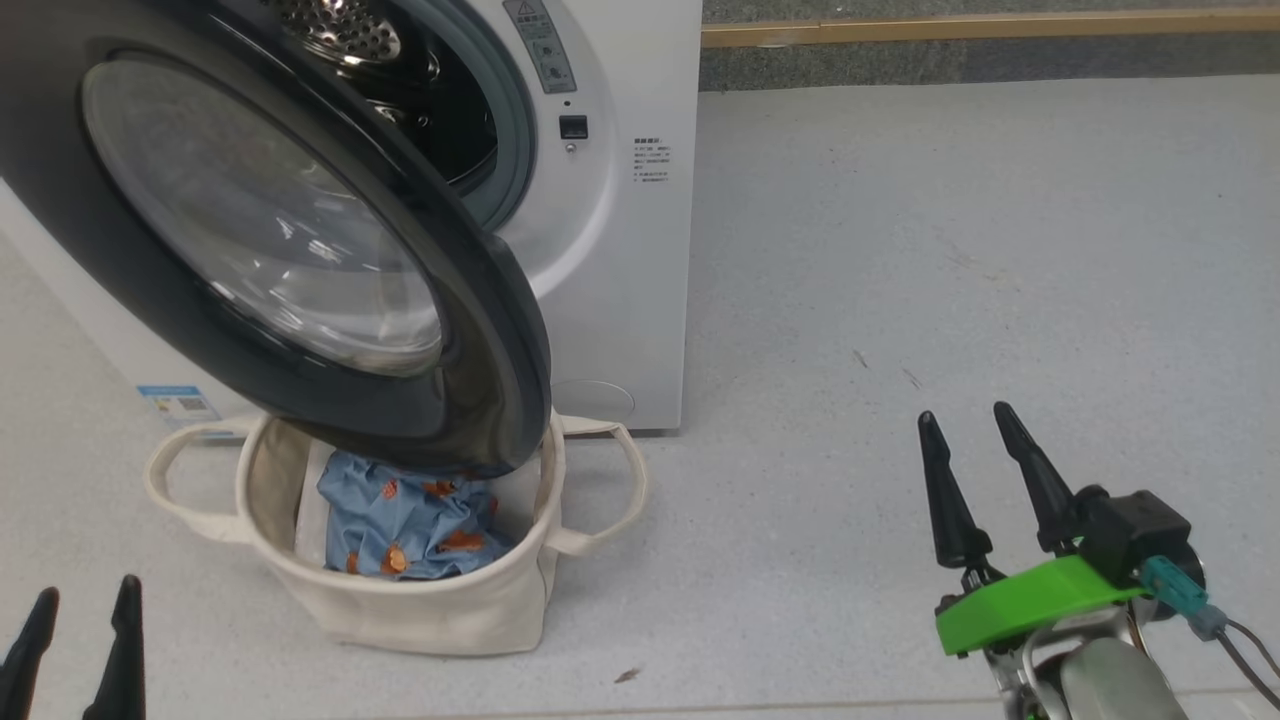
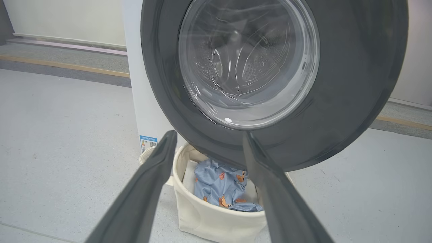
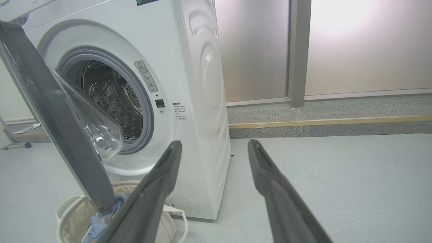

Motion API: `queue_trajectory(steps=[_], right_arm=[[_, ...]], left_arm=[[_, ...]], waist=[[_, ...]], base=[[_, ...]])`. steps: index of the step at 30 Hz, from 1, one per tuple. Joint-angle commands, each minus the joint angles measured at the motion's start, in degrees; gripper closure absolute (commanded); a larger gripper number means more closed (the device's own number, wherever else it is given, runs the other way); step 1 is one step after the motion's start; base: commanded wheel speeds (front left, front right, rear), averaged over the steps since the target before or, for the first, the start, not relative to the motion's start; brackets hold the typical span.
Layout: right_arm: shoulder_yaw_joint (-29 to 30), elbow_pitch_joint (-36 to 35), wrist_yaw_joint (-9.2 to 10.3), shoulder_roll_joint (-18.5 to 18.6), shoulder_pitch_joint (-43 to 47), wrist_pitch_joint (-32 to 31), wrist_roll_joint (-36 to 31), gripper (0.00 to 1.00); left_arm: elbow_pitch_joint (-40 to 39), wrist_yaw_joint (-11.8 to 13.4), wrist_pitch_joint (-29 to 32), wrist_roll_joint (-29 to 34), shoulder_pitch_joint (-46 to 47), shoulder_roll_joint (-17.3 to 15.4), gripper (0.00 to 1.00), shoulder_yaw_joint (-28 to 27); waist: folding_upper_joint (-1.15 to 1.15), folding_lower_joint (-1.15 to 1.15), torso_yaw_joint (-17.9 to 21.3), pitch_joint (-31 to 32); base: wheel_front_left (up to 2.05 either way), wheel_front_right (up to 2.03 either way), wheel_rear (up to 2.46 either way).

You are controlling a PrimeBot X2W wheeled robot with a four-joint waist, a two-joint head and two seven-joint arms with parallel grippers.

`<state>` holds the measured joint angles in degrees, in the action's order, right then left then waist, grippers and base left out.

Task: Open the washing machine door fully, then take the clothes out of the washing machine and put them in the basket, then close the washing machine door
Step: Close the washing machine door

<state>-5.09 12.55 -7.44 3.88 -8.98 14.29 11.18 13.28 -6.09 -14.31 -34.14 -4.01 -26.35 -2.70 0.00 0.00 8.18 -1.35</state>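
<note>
The washing machine (image 1: 610, 290) (image 3: 189, 84) stands at the left with its door (image 1: 270, 240) (image 2: 270, 74) (image 3: 57, 125) swung partly open over the basket. The cream basket (image 1: 420, 600) (image 2: 209, 216) (image 3: 71, 216) sits on the floor below the door. Blue clothes (image 1: 410, 525) (image 2: 219, 185) (image 3: 101, 219) with orange figures lie inside it. My left gripper (image 1: 75, 600) (image 2: 207, 138) is open and empty, near the basket's front left, fingers pointing at the door. My right gripper (image 1: 965, 420) (image 3: 214, 143) is open and empty, well to the right of the washer. The drum mouth (image 3: 111, 101) looks dark and bare.
Grey floor (image 1: 950, 250) spreads wide to the right of the washer. A wooden strip (image 1: 990, 28) (image 3: 330, 120) runs along a low step at the back wall. A wheeled stand leg (image 3: 17, 143) shows behind the door at far left.
</note>
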Motion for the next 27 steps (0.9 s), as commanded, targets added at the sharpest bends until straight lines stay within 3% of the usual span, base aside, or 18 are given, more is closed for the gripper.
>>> queue_trajectory(steps=[1,19,20,21,22,27], right_arm=[[-1.2,-1.6,-0.05,-0.4,-1.3,0.7,-0.2,0.00],[-1.2,0.0,-0.05,-0.1,-0.8,0.7,-2.8,0.00],[-1.3,0.1,-0.05,-0.1,-0.8,0.7,-3.0,0.15],[-1.6,0.5,-0.05,-0.1,-0.8,0.7,-2.9,0.82],[-1.9,0.8,-0.05,-0.1,-0.8,0.7,-2.7,1.00],[-2.6,0.2,-0.05,-0.1,-1.8,0.7,-2.0,1.00]], left_arm=[[-1.0,-0.2,-0.7,0.7,3.6,-1.4,0.00,-2.5],[-0.6,-1.3,-0.7,1.3,5.1,-2.0,0.00,-1.7],[-0.4,-1.4,-0.7,1.4,5.1,-2.1,0.00,-1.6],[-0.2,-1.4,-0.7,1.4,5.1,-2.2,0.00,-1.5],[-0.1,-1.4,-0.7,1.3,5.2,-2.2,0.00,-1.5],[-0.2,-1.4,-0.7,0.9,5.7,-2.2,0.00,-1.0]], waist=[[0.00,0.00,-0.1,0.0],[0.00,0.00,-0.4,-0.2],[0.00,0.00,-0.4,-0.2],[0.00,0.00,-0.4,-0.2],[0.00,0.00,-0.5,-0.1],[0.00,0.00,-0.6,-0.2]], base=[[0.00,0.00,0.00],[0.00,0.00,0.00],[0.00,0.00,0.00],[0.00,0.00,0.00],[0.00,0.00,0.00],[0.00,0.00,0.00]])
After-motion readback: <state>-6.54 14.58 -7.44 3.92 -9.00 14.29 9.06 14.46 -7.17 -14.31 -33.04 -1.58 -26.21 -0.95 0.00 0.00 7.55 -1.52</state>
